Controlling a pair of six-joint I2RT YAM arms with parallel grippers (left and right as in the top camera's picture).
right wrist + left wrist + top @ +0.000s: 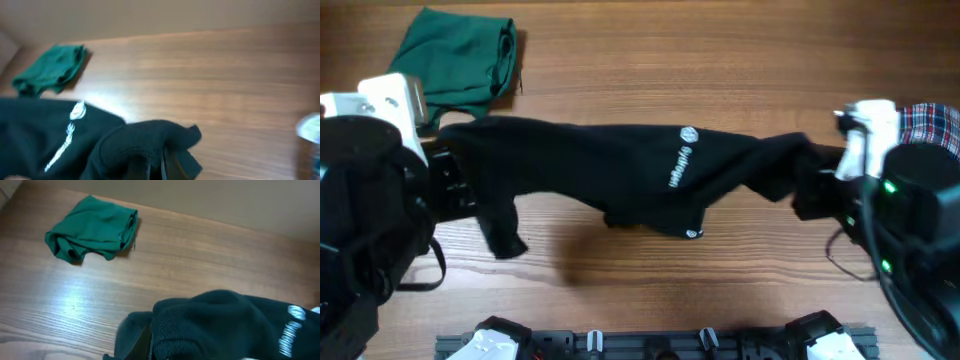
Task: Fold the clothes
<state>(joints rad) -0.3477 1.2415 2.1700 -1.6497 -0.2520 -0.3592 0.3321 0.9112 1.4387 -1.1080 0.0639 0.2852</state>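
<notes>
A large black top point(640, 170) with white logo marks hangs stretched above the table between my two grippers. My left gripper point(455, 175) is shut on its left end, with a sleeve dangling below. My right gripper point(810, 170) is shut on its right end. In the left wrist view the black top point(225, 325) bunches over the jaws and hides them. In the right wrist view the black top point(135, 145) wraps the shut fingers point(170, 167). A dark green garment point(460, 60) lies crumpled at the back left. A plaid garment point(932, 125) shows behind my right arm.
The wooden table point(720, 60) runs bare behind the stretched top. A dark rail with white fittings point(650, 345) lines the front edge. The green garment point(95, 227) sits just behind the left gripper.
</notes>
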